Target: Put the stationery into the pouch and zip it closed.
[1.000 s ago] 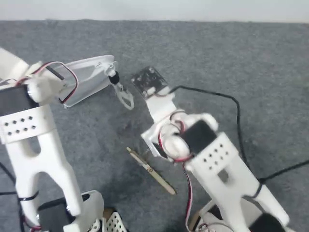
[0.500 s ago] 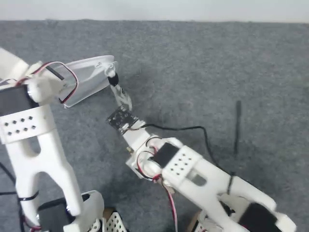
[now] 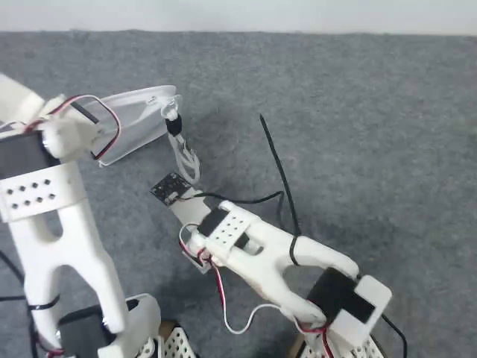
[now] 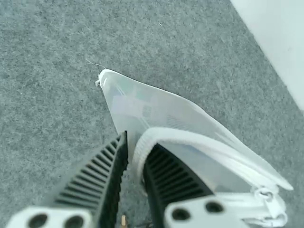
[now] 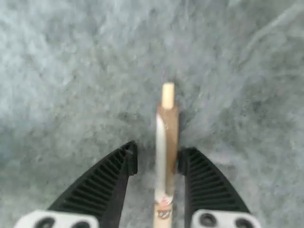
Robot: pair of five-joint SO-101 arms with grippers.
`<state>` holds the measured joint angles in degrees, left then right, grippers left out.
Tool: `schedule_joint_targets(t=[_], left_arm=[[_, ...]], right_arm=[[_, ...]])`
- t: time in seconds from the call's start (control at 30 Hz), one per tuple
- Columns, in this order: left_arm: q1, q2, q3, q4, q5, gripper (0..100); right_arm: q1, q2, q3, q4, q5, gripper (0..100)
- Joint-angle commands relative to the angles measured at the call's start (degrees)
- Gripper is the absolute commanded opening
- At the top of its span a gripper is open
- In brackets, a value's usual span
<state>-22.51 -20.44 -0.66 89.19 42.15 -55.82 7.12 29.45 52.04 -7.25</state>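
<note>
pouch (image 4: 161, 114) translucent, white zip edge, pen (image 5: 166, 137) slim, tan

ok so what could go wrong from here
1. The right gripper straddles the pen with its jaws open. The pen lies flat on the carpet, so closing may roll it or grab it askew.
2. The left gripper pinches only one rim of the pouch. The mouth looks narrow, so the pen may catch on the edge.

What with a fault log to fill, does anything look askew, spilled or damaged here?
Nothing stands out. The left gripper holds the pouch by its open rim; the pen lies flat on the mat inside the open right gripper.
</note>
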Motion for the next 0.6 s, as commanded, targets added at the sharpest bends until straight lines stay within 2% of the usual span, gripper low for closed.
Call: schedule_joint_targets(t=[0.0,0.07,0.13,0.33,0.57], left_arm=[[0.0,-2.7,-0.4,-1.0,-0.6,1],[0.0,-2.7,-0.4,-1.0,-0.8,1],[0.0,-2.7,-0.4,-1.0,-0.8,1],[0.0,-2.7,-0.3,-1.0,-0.8,1],[0.0,-2.7,-0.3,-1.2,-0.8,1]], right_arm=[[2.4,0.1,-4.2,-0.3,-0.4,0.2],[2.8,-0.9,-4.2,1.3,-0.4,2.8],[2.8,-3.0,-4.4,3.8,-0.4,0.1],[4.0,-13.5,-4.0,10.3,-0.4,0.5],[5.8,-26.6,0.4,10.6,-0.4,0.5]])
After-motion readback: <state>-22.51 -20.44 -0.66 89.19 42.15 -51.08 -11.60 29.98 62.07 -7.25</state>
